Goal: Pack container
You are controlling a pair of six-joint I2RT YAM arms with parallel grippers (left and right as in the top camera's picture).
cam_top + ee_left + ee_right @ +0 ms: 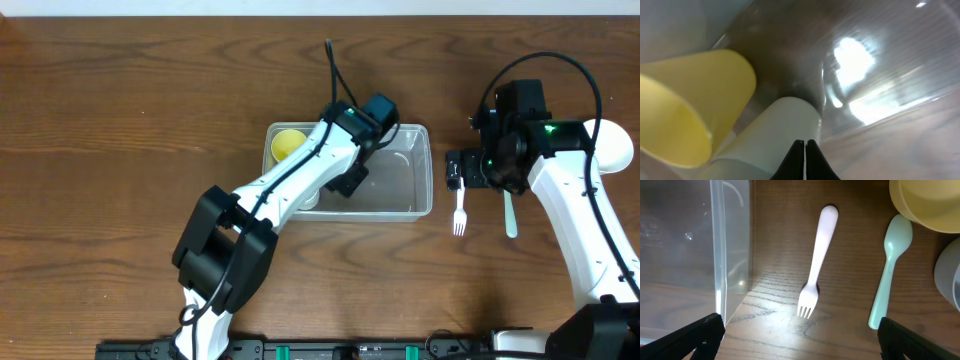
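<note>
The clear rectangular container [405, 190] sits at the table's middle. A yellow cup [288, 143] and a white cup [310, 197] lie in its left end. My left gripper [350, 180] is inside the container, shut and empty. In the left wrist view its tips [804, 142] are just over the white cup [775, 135], beside the yellow cup [695, 110]. My right gripper [458, 170] hovers open to the right of the container. In the right wrist view its jaws [800, 335] straddle the tine end of a white fork [816, 262], next to the container wall [717, 255].
The fork [460, 210] and a mint spoon [510, 215] lie on the wood right of the container. The spoon [890, 270] lies below a yellow bowl [925, 202], with a pale cup [950, 280] at the right edge. A white bowl [612, 143] stands far right.
</note>
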